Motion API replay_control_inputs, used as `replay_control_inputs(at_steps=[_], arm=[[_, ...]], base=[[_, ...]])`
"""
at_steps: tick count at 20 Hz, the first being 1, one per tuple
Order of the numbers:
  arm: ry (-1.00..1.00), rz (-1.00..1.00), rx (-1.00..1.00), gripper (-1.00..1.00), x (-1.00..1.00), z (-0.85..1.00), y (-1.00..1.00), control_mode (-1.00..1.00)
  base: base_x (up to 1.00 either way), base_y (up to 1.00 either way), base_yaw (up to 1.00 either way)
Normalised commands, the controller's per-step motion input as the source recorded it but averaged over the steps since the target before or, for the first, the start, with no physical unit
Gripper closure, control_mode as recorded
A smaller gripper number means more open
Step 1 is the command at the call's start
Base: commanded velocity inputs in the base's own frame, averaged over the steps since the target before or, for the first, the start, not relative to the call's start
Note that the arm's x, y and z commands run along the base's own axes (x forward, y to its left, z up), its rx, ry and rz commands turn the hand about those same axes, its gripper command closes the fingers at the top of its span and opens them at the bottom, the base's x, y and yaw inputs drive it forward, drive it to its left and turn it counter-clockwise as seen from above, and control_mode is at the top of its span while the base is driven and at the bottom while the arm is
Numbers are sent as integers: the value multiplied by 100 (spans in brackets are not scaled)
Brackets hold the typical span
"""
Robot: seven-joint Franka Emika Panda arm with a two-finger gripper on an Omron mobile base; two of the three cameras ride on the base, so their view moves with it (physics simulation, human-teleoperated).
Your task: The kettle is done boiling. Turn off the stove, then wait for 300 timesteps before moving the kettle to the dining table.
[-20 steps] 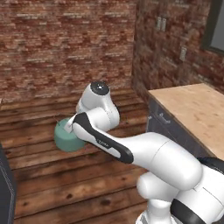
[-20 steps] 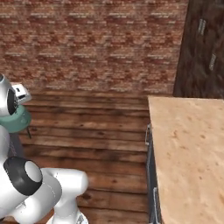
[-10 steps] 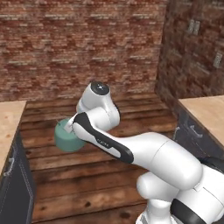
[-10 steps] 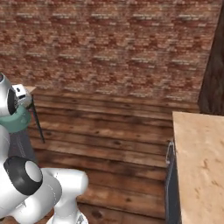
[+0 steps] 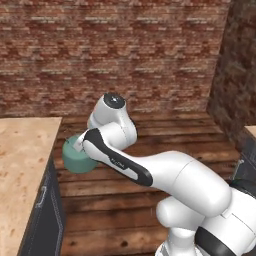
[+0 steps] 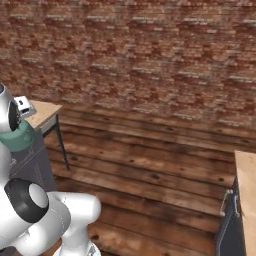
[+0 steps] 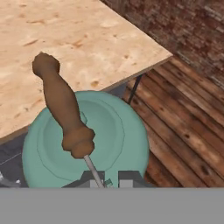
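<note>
Carrying the kettle (image 5: 76, 158) at left of centre in my left base view, I see it hang off the floor beside the light-wood desk (image 5: 20, 175) at lower left. In the hand view, the jaws pinch its thin handle wire (image 7: 92, 170) at bottom centre, the desk lying across the upper left.

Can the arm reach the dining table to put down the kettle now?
Probably yes. The tool is shut on the kettle, which hangs just beside the dining table edge, and nothing shows on the bare tabletop nearby.
</note>
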Motion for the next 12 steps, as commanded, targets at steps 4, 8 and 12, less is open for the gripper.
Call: replay_control_inputs(at_steps=[4,8,12], arm=[[0,0,0,100,0,0,0,100],[0,0,0,100,0,0,0,100],[0,0,0,100,0,0,0,100]], base=[[53,43,26],[53,41,26],[54,36,25]])
